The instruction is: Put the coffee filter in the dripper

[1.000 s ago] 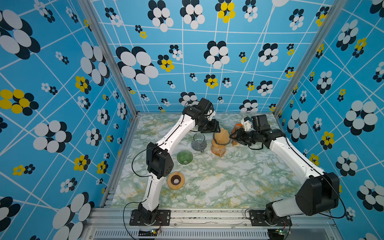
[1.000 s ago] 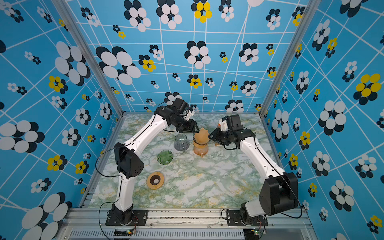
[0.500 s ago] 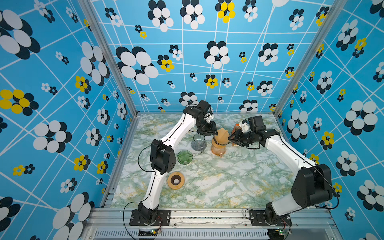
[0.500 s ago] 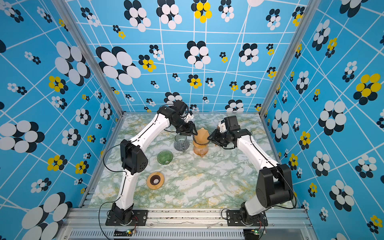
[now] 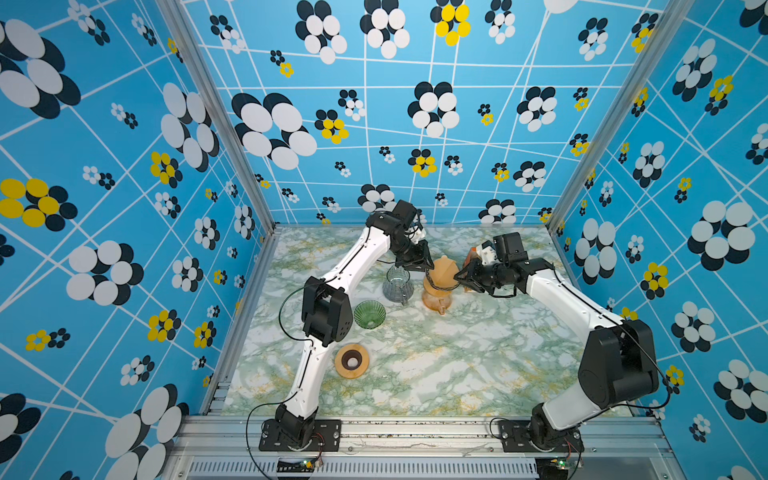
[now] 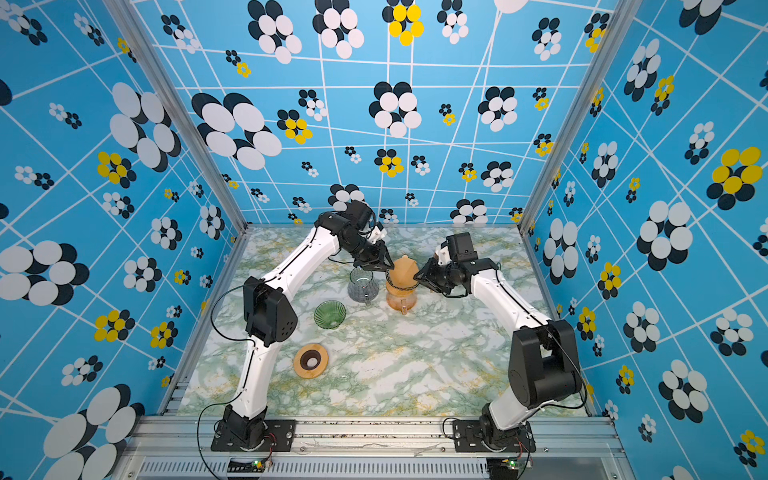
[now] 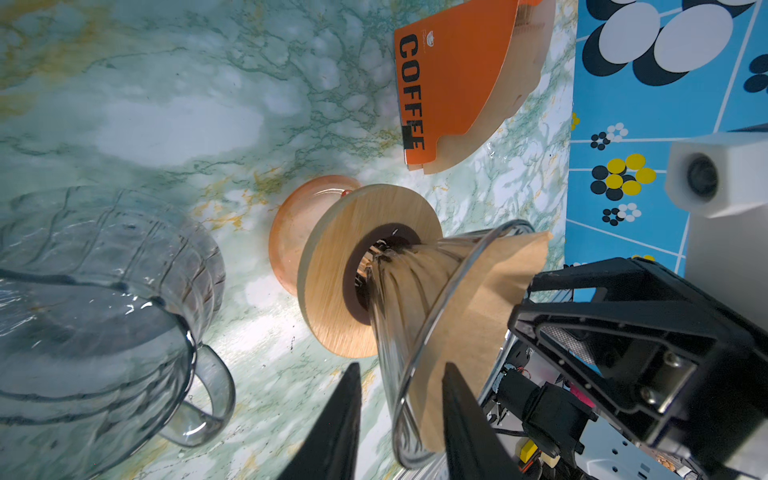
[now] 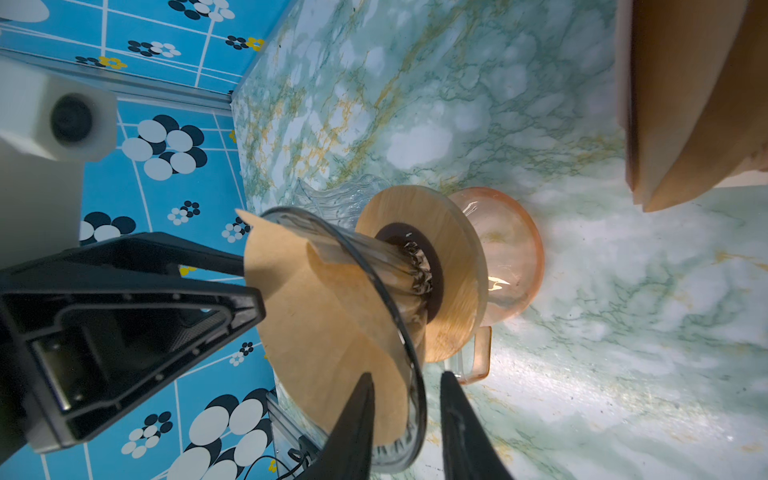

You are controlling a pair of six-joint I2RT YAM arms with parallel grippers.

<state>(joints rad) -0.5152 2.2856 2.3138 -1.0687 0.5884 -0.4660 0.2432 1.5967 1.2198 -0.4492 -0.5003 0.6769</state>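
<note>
The brown paper coffee filter [image 7: 478, 299] [image 8: 307, 316] sits in the clear glass dripper [image 7: 415, 282] [image 8: 374, 257], its top edge standing above the rim. The dripper's wooden collar [image 7: 345, 257] rests on an orange glass carafe [image 5: 436, 297] [image 6: 401, 299]. My left gripper [image 7: 402, 368] [image 5: 419, 266] straddles the rim, one finger outside the glass with a gap, the other against the filter. My right gripper [image 8: 407, 376] [image 5: 459, 276] straddles the opposite rim the same way. Both are open.
A grey glass carafe [image 5: 397, 284] stands just left of the orange one. Nearer the front lie a green dripper [image 5: 369, 314] and a loose wooden collar [image 5: 351, 360]. An orange filter box [image 7: 449, 75] stands behind the right gripper.
The left gripper came down onto the dripper's rim while its jaws narrowed. The right gripper came down onto the rim and narrowed slightly.
</note>
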